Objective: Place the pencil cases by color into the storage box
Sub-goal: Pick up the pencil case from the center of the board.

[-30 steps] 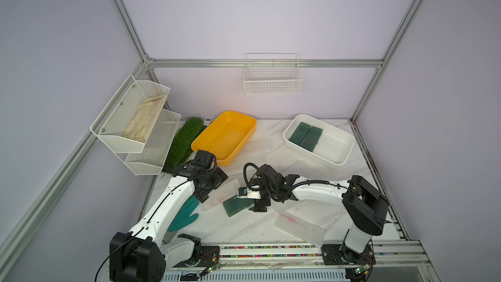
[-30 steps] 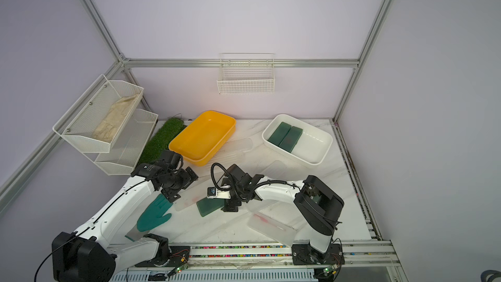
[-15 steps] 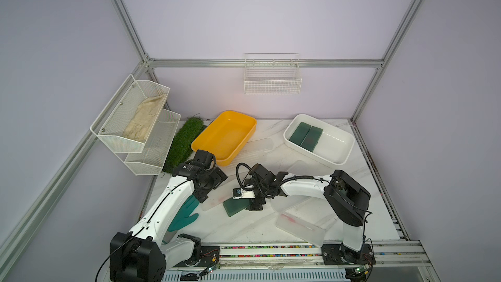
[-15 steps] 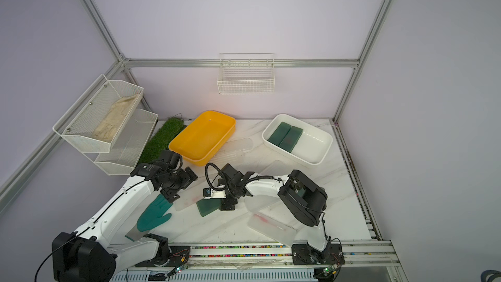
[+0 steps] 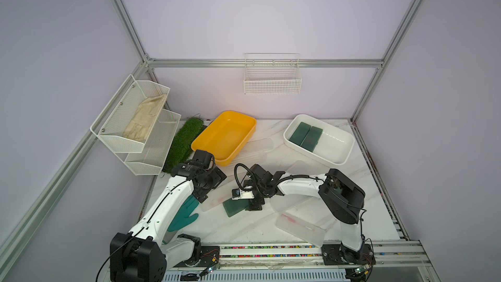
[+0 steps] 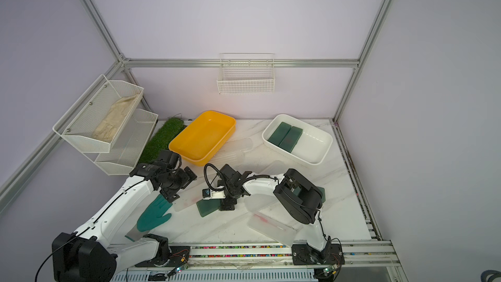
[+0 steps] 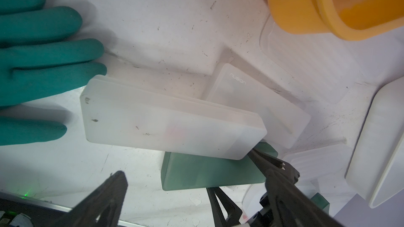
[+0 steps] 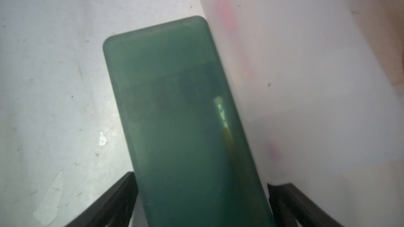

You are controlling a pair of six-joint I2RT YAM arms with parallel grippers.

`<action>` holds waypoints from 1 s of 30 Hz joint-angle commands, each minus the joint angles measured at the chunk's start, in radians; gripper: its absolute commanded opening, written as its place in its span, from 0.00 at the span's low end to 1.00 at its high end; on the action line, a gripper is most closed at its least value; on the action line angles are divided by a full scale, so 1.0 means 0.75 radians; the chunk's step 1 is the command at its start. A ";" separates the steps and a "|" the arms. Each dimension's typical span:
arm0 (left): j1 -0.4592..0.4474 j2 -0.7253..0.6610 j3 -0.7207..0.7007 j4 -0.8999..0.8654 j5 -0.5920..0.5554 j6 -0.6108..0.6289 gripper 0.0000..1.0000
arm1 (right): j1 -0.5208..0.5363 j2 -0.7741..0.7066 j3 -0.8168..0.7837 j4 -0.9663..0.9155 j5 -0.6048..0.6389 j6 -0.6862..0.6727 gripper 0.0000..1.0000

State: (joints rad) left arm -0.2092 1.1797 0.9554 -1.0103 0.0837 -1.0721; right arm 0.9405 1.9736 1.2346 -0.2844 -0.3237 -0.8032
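While nothing sits in it, left gripper: spread wide, hanging over the frosted clear rectangular plastic case, left of the middle of the bench.
Translucent dark green rectangular plastic case: flat at mid-bench, one long edge tucked against the frosted case.
Right gripper: astride the green case's short width, with the case's long axis running straight out from it; whether the jaws press yet cannot be told.
White rectangular plastic storage box: far right corner, two green cases inside; the right gripper is nearer to it.

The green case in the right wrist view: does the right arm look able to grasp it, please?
Probably yes: the right gripper straddles the green case, jaws at both long sides; a clear case lies close along one side.
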 commanded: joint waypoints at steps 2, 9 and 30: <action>0.015 -0.017 0.069 0.014 0.017 0.033 1.00 | 0.005 0.043 0.032 -0.065 -0.033 -0.040 0.91; 0.015 -0.043 0.064 0.019 -0.003 0.035 1.00 | 0.005 0.063 0.047 -0.081 -0.021 -0.047 0.84; 0.015 -0.057 0.054 0.103 0.027 0.104 1.00 | -0.008 -0.052 -0.043 -0.010 0.041 -0.012 0.66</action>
State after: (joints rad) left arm -0.2031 1.1660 0.9554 -0.9756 0.0914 -1.0279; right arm 0.9398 1.9732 1.2362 -0.2939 -0.3214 -0.8181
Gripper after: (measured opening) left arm 0.998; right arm 0.751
